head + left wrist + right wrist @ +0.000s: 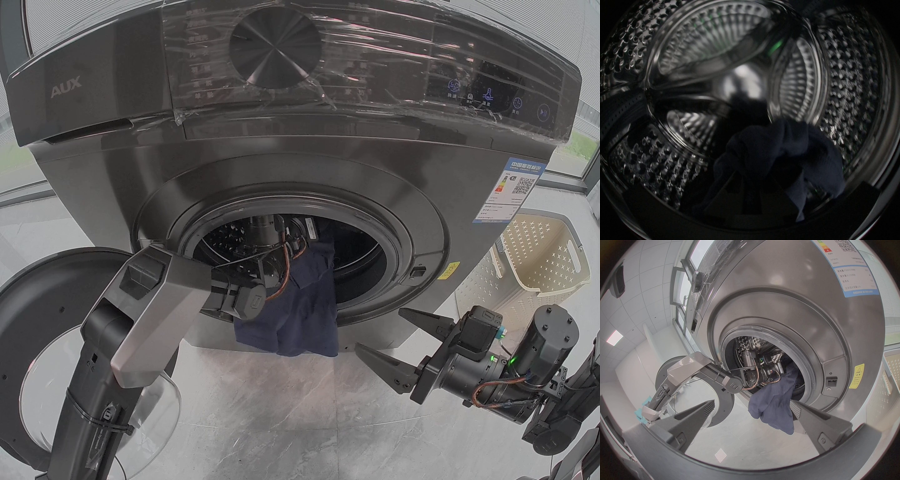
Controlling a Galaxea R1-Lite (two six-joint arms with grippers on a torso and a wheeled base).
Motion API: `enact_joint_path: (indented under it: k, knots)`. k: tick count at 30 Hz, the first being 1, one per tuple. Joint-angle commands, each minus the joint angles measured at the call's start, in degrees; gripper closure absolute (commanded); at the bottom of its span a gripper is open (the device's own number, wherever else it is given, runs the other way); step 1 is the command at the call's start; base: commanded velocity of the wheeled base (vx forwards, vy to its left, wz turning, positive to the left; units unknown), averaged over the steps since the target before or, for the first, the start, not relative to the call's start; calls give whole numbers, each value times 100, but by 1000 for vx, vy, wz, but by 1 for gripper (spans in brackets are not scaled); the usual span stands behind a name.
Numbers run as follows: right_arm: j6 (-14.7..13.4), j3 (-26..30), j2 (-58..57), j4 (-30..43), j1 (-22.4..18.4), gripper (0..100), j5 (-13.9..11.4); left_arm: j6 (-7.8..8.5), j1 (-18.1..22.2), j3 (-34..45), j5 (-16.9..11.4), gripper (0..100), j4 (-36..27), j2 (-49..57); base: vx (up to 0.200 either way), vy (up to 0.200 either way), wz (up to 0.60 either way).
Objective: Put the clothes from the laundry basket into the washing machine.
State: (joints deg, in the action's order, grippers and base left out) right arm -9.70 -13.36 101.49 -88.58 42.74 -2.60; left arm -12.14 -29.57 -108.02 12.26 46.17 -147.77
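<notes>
The washing machine (375, 187) stands with its round door (44, 312) swung open to the left. A navy garment (303, 300) hangs over the lower lip of the drum opening, part inside and part dangling toward the floor. My left gripper (270, 232) is inside the drum mouth, just above the garment. In the left wrist view a bunched dark cloth (775, 153) lies low in the steel drum (843, 81). My right gripper (380, 330) hangs open and empty in front of the machine, lower right of the opening. The garment (775, 402) shows beyond its fingers (818, 424).
The cream laundry basket (544, 262) stands on the floor to the right of the machine, behind my right arm. Pale tiled floor (281, 406) lies open in front of the machine. The open door takes up the space on the left.
</notes>
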Motion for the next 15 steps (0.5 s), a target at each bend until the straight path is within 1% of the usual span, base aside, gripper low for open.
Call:
enact_joint_path:
  k: [1,6,7,12,15]
  knots:
    - [4,-9,11,-2,24,0,5,-113,145,-457,145,100,-11,-164,0,0,0]
    - [-5,-9,38,-2,33,0,-4,-122,136,-413,154,100,6,-182,0,0,0]
    - [-5,0,29,-2,33,0,5,-113,136,-404,154,0,6,-208,0,0,0]
    - [-5,0,29,-2,33,0,5,-122,101,-325,145,0,-2,-164,0,0,0]
    - [4,0,29,-2,33,0,-4,-122,-13,475,136,0,-55,319,0,0,0]
